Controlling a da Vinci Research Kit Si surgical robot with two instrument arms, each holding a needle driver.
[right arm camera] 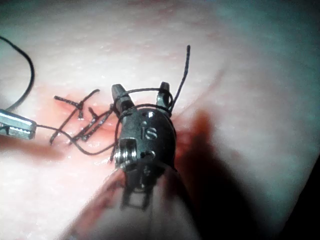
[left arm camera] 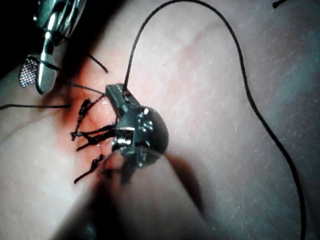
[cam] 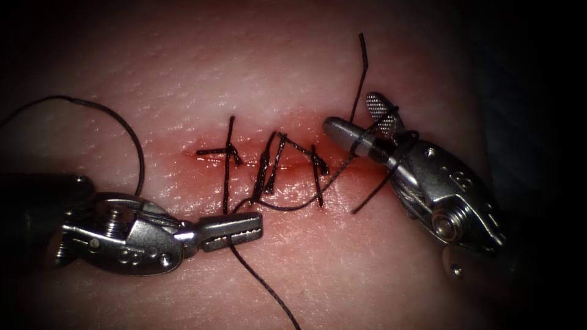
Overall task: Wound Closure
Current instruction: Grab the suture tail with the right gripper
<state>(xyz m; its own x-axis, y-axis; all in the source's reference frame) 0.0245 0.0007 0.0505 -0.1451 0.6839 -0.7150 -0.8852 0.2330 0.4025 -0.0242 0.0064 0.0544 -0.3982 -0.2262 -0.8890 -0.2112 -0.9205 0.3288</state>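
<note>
Tissue (cam: 293, 73) bears thread (cam: 269, 287); left hand (cam: 235, 231) grips it (needle hidden).

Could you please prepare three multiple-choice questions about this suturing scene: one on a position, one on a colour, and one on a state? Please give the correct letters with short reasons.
1. In the endoscope view, where is the right tool?
A. At the left end of the cut
B. At the right end of the cut
C. Far from the tissue

2. What colour is the thread?
A. White
B. Bright blue
C. Black

3. How do the right tool's jaws stand?
A. Shut on a needle
B. Open, with thread looped round them
C. Shut on the tissue

Answers:
1 B: the right tool lies at the right end of the cut.
2 C: the thread is black against the pale tissue.
3 B: the jaws are spread, wound with thread and hold nothing, while the left tool grips the thread below the cut.
</note>
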